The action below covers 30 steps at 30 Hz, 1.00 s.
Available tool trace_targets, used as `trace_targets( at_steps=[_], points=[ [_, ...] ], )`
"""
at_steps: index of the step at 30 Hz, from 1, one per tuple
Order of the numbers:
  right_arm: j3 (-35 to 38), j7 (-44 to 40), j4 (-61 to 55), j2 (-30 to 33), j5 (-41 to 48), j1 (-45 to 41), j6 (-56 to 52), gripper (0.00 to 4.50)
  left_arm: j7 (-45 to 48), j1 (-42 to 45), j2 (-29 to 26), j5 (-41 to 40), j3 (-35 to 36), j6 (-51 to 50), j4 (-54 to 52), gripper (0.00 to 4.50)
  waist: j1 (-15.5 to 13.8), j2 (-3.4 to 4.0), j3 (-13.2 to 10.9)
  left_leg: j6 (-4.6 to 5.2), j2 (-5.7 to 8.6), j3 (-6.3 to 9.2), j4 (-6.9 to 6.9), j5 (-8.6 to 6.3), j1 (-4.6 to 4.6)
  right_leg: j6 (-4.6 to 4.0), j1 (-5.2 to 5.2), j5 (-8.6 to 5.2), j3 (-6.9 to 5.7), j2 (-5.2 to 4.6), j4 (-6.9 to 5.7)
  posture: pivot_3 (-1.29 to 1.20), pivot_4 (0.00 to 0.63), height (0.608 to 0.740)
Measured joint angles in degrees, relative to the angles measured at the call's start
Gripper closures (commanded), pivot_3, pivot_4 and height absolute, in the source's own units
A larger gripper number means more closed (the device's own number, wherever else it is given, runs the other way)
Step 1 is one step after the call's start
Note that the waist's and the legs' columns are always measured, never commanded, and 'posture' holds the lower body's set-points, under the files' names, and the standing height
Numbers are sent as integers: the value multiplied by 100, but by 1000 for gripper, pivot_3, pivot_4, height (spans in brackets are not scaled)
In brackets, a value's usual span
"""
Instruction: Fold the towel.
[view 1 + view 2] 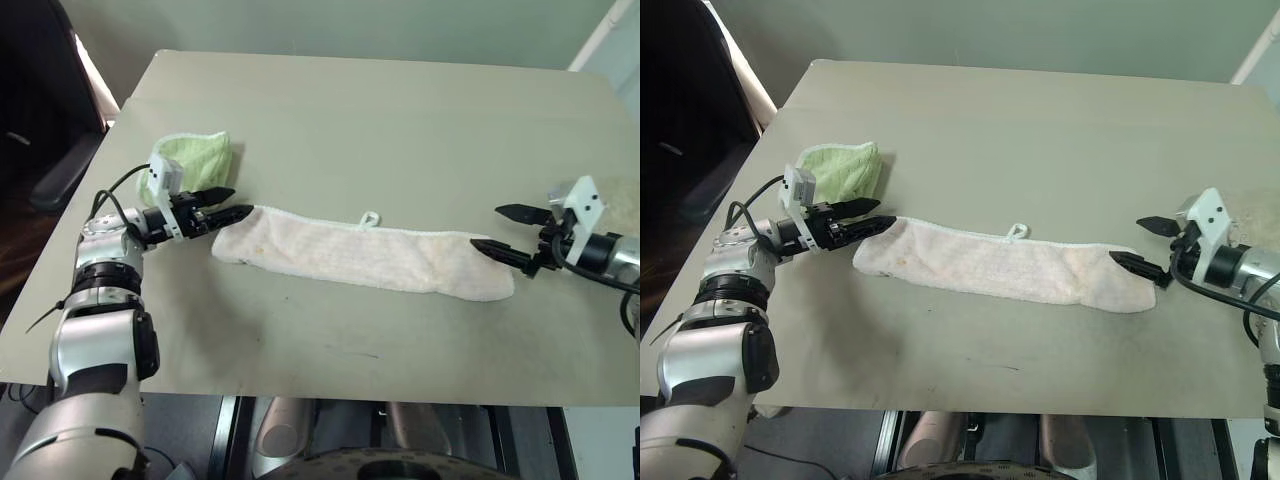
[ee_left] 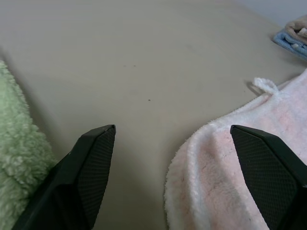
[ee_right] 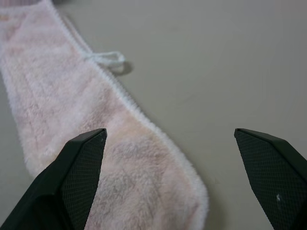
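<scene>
1. Across the middle of the worktop lies the towel, a long pale pink strip folded lengthwise, running from about 9 o'clock to about 3 o'clock of the surface's centre.
2. Its white loop sticks out from the far long edge, toward 12 o'clock, and lies flat on the worktop.
3. At the towel's 9 o'clock end hovers the left gripper, its two black fingers spread apart and holding nothing.
4. One left finger tip sits right at the towel's corner; from the head views I cannot tell whether it touches the cloth.
5. In the left wrist view, one finger is over the pink terry and the other is over bare worktop.
6. At the 3 o'clock end is the right gripper, fingers spread wide and empty.
7. Its nearer finger tip is over the towel's end, while the farther one stands off the cloth toward 12 o'clock.
8. A green cloth lies bunched just beyond the left gripper, toward 11 o'clock of the towel's left end, apart from the towel.
9. Far off in the left wrist view, a blue cloth with something beige on it shows at the worktop's edge.
</scene>
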<state>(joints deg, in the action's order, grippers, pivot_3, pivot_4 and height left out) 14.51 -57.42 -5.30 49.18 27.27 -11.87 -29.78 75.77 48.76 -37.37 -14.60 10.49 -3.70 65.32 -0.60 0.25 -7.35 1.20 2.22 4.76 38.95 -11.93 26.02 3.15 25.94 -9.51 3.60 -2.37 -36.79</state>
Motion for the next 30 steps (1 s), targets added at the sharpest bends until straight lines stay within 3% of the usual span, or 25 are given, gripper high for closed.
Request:
trace_targets(
  at_steps=[5, 8, 14, 23, 26, 30],
  points=[
    [629, 456, -898, -1, 806, 453, -1303, 0, 41, -7, -15, -26, 58, -41, -122, 350, -15, 0, 0, -13, 2, -1, -1, 3, 3, 4, -1, -9, -1, 1, 0, 0, 150, 728],
    [1139, 864, -1463, -129, 1631, 742, -2275, 0, 288, -75, 43, -208, 86, -307, -560, 350, -25, -1, 0, -16, 4, -3, -1, 4, 5, 53, 1, -39, -1, 1, 2, 0, 150, 728],
    [2117, 2163, -2124, -973, 3801, 1406, -3473, 0, 640, -756, 478, -855, -125, -1566, -2812, 350, -49, -2, 0, -17, 9, -6, 1, 3, 5, 76, -7, -52, 3, -1, 10, 0, 150, 728],
    [1958, 5052, -2091, -1898, 6248, 2857, -3412, 0, 485, -1934, 844, -1203, -939, -2530, -5212, 350, -44, -4, -1, 8, 1, -5, -8, -28, -10, 85, -8, -57, 11, -1, 8, 0, 150, 728],
    [1940, 5513, -2088, -1896, 6919, 3156, -3076, 0, 379, -2026, 961, -1369, -1002, -2654, -5427, 350, -41, -10, -1, -61, 2, -4, -3, -68, -11, 92, -15, -53, 15, -1, 12, 0, 150, 728],
    [1938, 5853, -1604, -1756, 7424, 3585, -2803, 0, 256, -2028, 1130, -1446, -1097, -2670, -5534, 350, -55, -8, 1, -63, 2, 3, 0, -76, -17, 93, -38, -54, 17, -3, 27, 0, 150, 728]
  ],
)
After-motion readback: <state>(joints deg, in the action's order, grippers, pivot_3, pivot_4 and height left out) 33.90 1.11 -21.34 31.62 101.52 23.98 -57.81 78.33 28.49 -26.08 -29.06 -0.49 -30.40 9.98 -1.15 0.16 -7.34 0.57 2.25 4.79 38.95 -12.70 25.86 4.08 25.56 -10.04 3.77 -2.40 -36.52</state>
